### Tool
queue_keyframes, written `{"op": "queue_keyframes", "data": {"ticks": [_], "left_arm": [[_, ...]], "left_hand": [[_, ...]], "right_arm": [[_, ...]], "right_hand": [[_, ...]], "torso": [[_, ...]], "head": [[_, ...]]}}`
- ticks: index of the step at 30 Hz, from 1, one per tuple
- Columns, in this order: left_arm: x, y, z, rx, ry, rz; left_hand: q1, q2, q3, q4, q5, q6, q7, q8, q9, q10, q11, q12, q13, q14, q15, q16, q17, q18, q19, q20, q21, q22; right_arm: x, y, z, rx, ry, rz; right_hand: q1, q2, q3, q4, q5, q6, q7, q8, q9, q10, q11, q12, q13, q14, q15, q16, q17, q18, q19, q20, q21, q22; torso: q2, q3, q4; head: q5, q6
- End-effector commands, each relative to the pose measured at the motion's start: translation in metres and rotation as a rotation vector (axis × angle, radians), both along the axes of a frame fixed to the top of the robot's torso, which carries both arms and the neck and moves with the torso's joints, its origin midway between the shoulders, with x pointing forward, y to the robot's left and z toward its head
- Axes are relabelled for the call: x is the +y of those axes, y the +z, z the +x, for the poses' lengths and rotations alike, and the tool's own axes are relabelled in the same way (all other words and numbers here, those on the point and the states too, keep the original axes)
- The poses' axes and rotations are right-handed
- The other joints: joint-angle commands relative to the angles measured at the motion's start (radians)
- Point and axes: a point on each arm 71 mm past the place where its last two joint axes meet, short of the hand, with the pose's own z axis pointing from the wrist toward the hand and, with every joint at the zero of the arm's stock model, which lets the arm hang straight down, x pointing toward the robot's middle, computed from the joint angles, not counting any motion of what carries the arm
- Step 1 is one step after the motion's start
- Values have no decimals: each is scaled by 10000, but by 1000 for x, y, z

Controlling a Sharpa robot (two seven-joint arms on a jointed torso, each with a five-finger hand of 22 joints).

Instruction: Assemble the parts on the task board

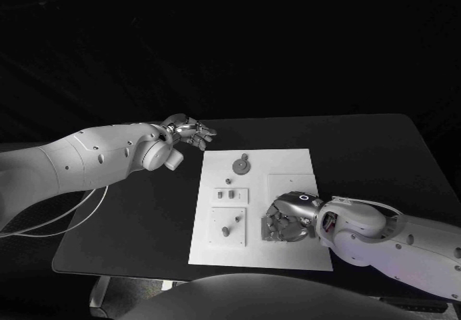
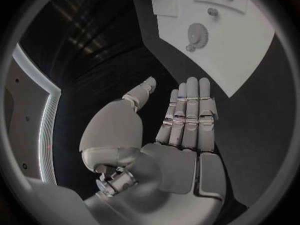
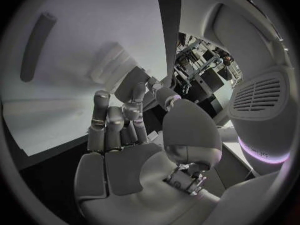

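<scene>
The right hand (image 1: 285,219), silver and many-fingered, is held above the near right part of the white, flat, matte rectangular task board (image 1: 288,160), its fingers curled down over something there. What lies beneath them is hidden, so whether a part is gripped cannot be told. If a part is being seated, pressure would best be kept straight down and light until it drops home, since the board looks smooth and a small piece could skid.

Left of that hand, a small grey peg (image 1: 226,231) stands in a raised square plate. Farther up the board, a grey round toothed gear (image 1: 241,165) lies flat.

Beyond the board's far left corner, the left hand (image 1: 187,131) is held above the black table (image 1: 374,147), fingers straight and together, holding nothing.
</scene>
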Motion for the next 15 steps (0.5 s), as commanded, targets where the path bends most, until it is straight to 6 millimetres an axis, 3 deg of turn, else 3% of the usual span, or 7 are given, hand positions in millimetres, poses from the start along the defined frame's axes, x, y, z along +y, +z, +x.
{"op": "queue_keyframes", "data": {"ticks": [1, 15], "left_arm": [[-2, 0, 0, 21, -174, -52], [-1, 0, 0, 49, -176, -31]], "left_hand": [[16, -60, -7, 16, -9, -86, 5, 57, -15, -88, 12, 68, -10, 24, 29, -36, 13, 141, -24, 24, -53, 15], [13, -57, -10, 18, -10, -91, 7, 60, -16, -92, 14, 70, -13, 23, 31, -45, 23, 141, -26, 26, -59, 19]], "right_arm": [[-1, -3, -2, 148, 159, -128], [-3, 2, -4, -18, 68, 242]], "right_hand": [[-5, 35, 16, -39, 47, 20, 14, 16, -17, 78, 19, -39, 8, 81, -11, 110, -8, 134, 74, -4, -19, 63], [-90, 50, -9, -50, 46, 22, 19, 9, -26, 91, 19, -52, 16, 92, -24, 106, -5, 134, 97, -3, -22, 62]], "torso": [[2, -2, -1], [0, -4, -4]], "head": [[1, 1], [1, 1]]}}
